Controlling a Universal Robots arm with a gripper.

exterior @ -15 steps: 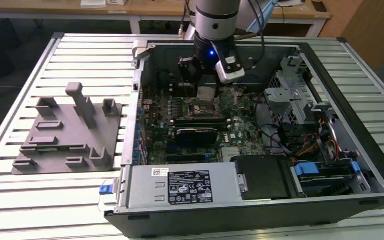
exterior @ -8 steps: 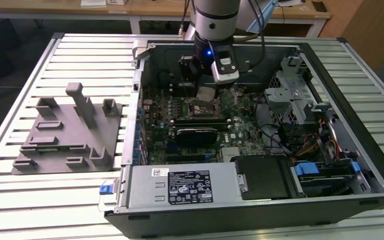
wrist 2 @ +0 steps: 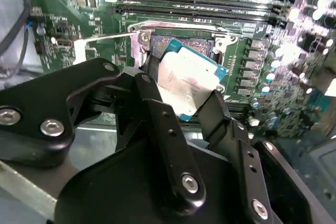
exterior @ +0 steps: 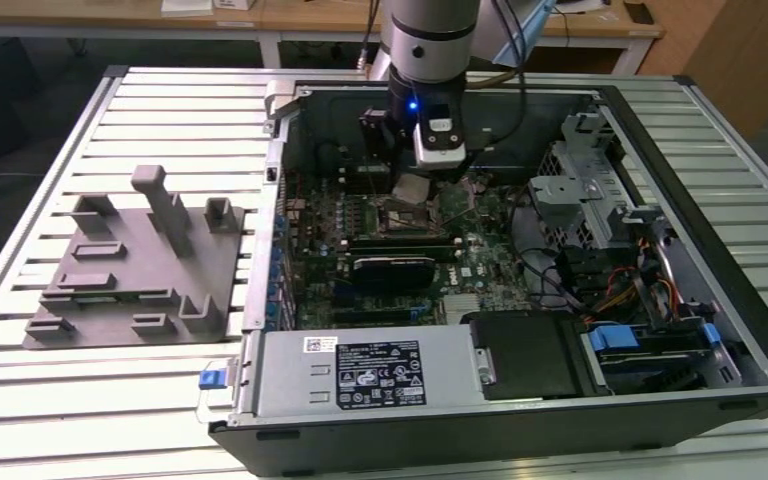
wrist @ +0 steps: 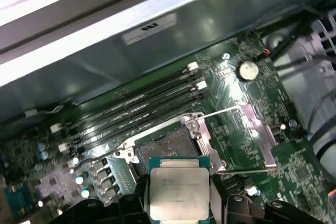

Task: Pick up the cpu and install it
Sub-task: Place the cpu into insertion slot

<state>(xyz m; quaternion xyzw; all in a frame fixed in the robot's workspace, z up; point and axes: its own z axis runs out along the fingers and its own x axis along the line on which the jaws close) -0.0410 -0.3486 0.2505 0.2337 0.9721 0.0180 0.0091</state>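
Cpu (wrist: 178, 192) clamped in gripper (wrist 2: 181, 94), above socket (wrist: 164, 144).

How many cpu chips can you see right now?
1. The cpu is clamped in the gripper, over the open socket; others may be hidden.

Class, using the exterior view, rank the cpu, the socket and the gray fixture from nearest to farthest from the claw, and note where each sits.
1. cpu: gripped in the claw, above the motherboard.
2. socket: on the motherboard, just beneath the claw.
3. gray fixture: on the table, at the exterior view's left.
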